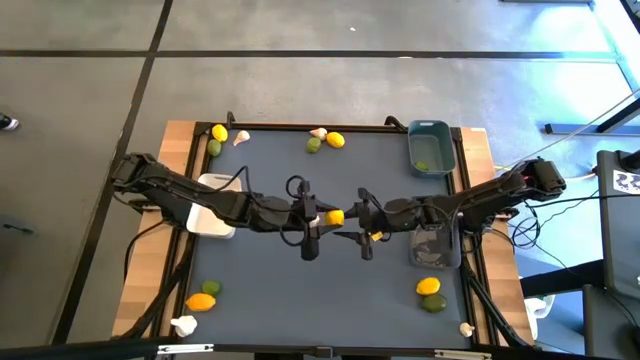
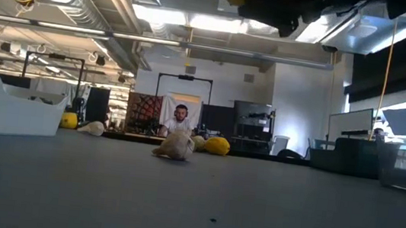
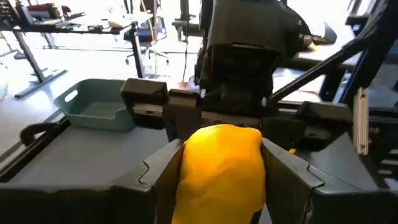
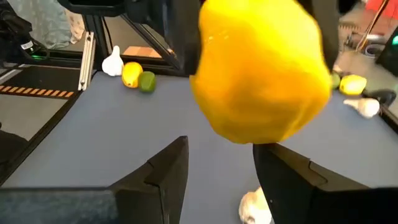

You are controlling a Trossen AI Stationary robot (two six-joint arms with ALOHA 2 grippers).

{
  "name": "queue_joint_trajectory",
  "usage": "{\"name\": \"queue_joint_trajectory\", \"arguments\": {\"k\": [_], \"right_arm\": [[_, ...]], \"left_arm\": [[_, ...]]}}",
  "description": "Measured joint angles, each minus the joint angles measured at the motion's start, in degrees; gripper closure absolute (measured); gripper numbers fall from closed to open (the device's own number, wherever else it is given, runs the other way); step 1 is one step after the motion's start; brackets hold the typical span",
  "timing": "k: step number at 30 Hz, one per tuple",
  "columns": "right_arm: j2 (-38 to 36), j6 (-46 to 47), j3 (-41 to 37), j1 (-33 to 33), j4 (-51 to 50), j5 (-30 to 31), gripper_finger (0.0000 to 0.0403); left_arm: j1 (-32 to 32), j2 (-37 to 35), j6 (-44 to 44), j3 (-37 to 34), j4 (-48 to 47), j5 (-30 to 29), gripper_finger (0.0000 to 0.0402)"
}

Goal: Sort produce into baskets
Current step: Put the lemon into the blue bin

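My left gripper [image 1: 326, 215] reaches in from the table's left and is shut on a yellow lemon [image 3: 221, 168] above the table's middle. My right gripper [image 4: 221, 155] faces it from the right, open, its fingers just below and short of that lemon [image 4: 261, 68]. A garlic bulb [image 2: 175, 145] lies on the mat beneath them. The white basket [image 1: 212, 218] sits under the left arm and the dark grey basket [image 1: 435, 250] under the right arm. The blue-grey basket [image 1: 430, 145] stands far right with a lime [image 1: 422, 166] inside. My left gripper pinches the lemon by its two opposite sides [image 3: 186, 165] between its two fingers. The fingers lie about level and come from the table's left. The lemon is lifted well clear of the mat, its far end sticking out past the fingertips toward the right gripper.
Groups of produce lie at the corners. A lemon [image 1: 218, 132], a lime and garlic are far left, and a lemon [image 1: 336, 140], a lime and garlic are far middle. A lemon [image 1: 202, 301] with a lime and garlic is near left. A lemon [image 1: 428, 287] with a lime and garlic is near right.
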Motion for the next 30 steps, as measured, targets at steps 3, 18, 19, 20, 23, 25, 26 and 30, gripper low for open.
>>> {"name": "queue_joint_trajectory", "arguments": {"k": [3, 18, 19, 20, 23, 25, 26, 30], "right_arm": [[0.03, -0.97, -0.15, 0.04, 1.77, 0.44, 0.0221], [-0.13, -0.90, 0.24, 0.06, 1.30, 5.77, 0.0221], [-0.13, -0.89, 0.24, 0.04, 1.45, 5.73, 0.0221], [-0.13, -0.90, 0.24, 0.04, 1.48, 5.74, 0.0221], [-0.13, -0.96, 0.15, -0.02, 3.00, 2.99, 0.0221], [-0.07, -0.96, 0.14, -0.02, 4.76, 1.26, 0.0221], [-0.05, -0.96, 0.08, -0.02, 5.65, 1.23, 0.0221], [0.04, -0.94, -0.04, -0.04, 7.92, 1.05, 0.0221]], "left_arm": [[0.00, 0.78, -0.25, 0.04, 2.00, -0.14, 0.0222], [-1.15, 1.30, -1.49, 0.00, 4.27, 0.19, 0.0222], [-1.16, 1.30, -1.47, 0.00, 4.23, 0.07, 0.0222], [-1.15, 1.28, -1.45, 0.00, 4.22, 0.10, 0.0222], [-1.07, 1.20, -1.48, 0.00, 4.62, 0.07, 0.0222], [-1.05, 1.12, -2.00, 0.01, 5.26, 0.21, 0.0222], [-1.03, 1.07, -2.33, 0.02, 5.42, 0.20, 0.0222], [-0.92, 0.97, -2.64, 0.11, 5.63, -0.25, 0.0222]]}}
